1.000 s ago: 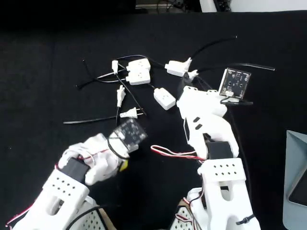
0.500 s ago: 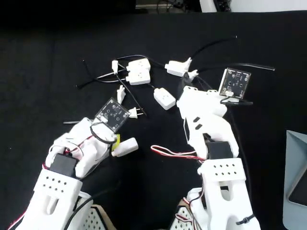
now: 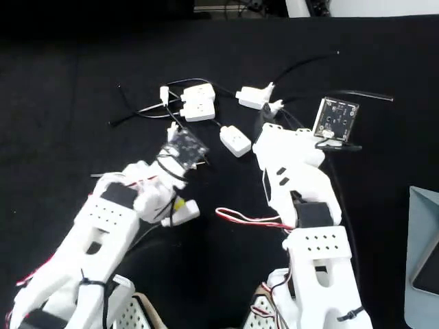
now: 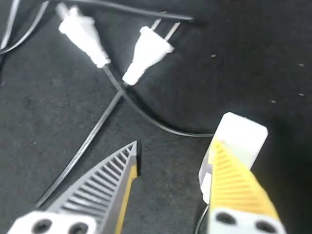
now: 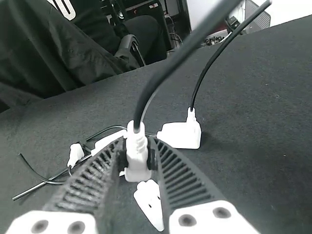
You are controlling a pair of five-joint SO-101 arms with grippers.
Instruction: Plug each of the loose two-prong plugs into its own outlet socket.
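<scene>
Right pincer (image 5: 136,146) clamped on a plug (image 5: 137,163), socket (image 5: 180,135) just ahead of it. Left pincer (image 4: 175,146) apart, two loose plugs (image 4: 146,51) ahead. Risk: plug tilts in the grip and misses the socket.

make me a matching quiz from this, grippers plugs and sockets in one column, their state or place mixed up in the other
Things:
1 left gripper
2 right gripper
3 two loose plugs
4 pair of sockets

States or places:
a lying free on the table, just ahead of an open gripper
b side by side, on the far part of the table
c shut on a white plug
d open, holding nothing

Pairs: 1-d, 2-c, 3-a, 4-b
</scene>
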